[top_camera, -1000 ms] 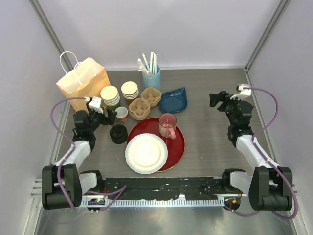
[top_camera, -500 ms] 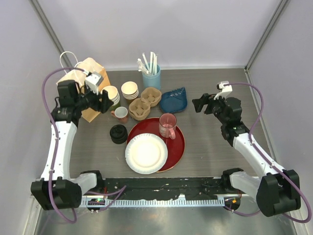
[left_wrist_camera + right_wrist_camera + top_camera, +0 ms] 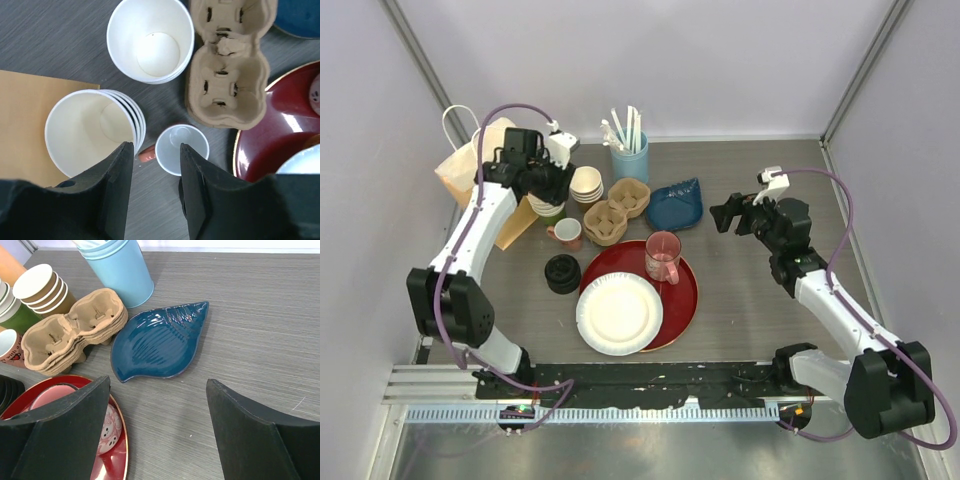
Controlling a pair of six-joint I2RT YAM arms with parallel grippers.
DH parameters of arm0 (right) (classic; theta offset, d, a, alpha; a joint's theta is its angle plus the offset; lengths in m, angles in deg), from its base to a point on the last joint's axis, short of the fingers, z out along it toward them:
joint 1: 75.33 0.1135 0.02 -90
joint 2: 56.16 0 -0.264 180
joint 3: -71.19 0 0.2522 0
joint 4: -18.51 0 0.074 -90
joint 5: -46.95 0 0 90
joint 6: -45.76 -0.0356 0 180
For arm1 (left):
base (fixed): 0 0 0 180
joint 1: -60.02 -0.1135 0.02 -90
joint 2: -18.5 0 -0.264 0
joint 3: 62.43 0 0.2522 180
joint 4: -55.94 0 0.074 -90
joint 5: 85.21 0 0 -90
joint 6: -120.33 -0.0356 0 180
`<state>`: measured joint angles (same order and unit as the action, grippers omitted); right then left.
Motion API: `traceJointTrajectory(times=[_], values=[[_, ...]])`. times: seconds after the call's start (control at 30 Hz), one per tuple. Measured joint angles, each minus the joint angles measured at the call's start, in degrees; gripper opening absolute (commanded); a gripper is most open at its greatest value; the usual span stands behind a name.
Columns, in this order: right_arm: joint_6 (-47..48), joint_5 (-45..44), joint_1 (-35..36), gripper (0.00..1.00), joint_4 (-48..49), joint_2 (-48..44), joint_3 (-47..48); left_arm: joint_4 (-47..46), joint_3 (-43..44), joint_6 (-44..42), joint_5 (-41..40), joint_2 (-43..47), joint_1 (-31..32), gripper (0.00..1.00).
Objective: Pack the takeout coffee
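1. left claw (image 3: pixel 156 147): fingers part-closed, gap bare, nothing held. It hangs over left cup stack (image 3: pixel 85 132) and small white mug (image 3: pixel 181 149).
2. right claw (image 3: pixel 157 382): wide, empty, over bare table right of glossy blue shell-shaped dish (image 3: pixel 160 340).
3. Counts: 2 lidless paper-cup stacks (other: right cup stack (image 3: pixel 150 42)), 1 moulded-pulp carrier stack (image 3: pixel 227 65), 1 black lid stack (image 3: pixel 562 273), 1 kraft bag (image 3: pixel 460 170), 1 glossy red plate (image 3: pixel 685 290), 1 see-through pink mug (image 3: pixel 662 257).
4. lidded coffees: cannot tell where.
5. Versus a second ago: left arm swung from near-left to far, claw narrower; right arm shifted left.
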<state>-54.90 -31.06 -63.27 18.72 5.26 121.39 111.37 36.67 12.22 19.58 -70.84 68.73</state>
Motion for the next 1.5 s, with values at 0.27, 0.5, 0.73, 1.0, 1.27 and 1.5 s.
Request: traceJointTrajectory(times=[0.27, 0.5, 0.73, 1.0, 1.27, 1.5], values=[[0.46, 0.15, 0.26, 0.82, -0.37, 1.18, 0.0, -0.22, 2.67, -0.04, -5.95, -4.72, 0.66, 0.41], [1.03, 0.07, 0.26, 0.82, -0.61, 2.23, 0.0, -0.2, 4.13, 0.09, -6.19, -8.04, 0.66, 0.39], [1.33, -0.13, 0.26, 0.82, -0.83, 2.36, 0.0, 0.22, 4.76, 0.28, -6.21, -10.67, 0.66, 0.22], [1.49, -0.28, 0.26, 0.82, -0.85, 2.36, 0.0, 0.42, 4.94, 0.76, -6.23, -11.06, 0.66, 0.01], [1.46, -0.26, 0.33, 0.82, -0.85, 2.38, 0.0, 1.4, 5.86, 0.96, -6.25, -11.02, 0.66, 0.0], [1.49, -0.07, 0.98, 0.82, -0.87, 2.49, 0.02, 3.32, 8.07, 0.57, -6.67, -11.02, 0.66, 0.0]])
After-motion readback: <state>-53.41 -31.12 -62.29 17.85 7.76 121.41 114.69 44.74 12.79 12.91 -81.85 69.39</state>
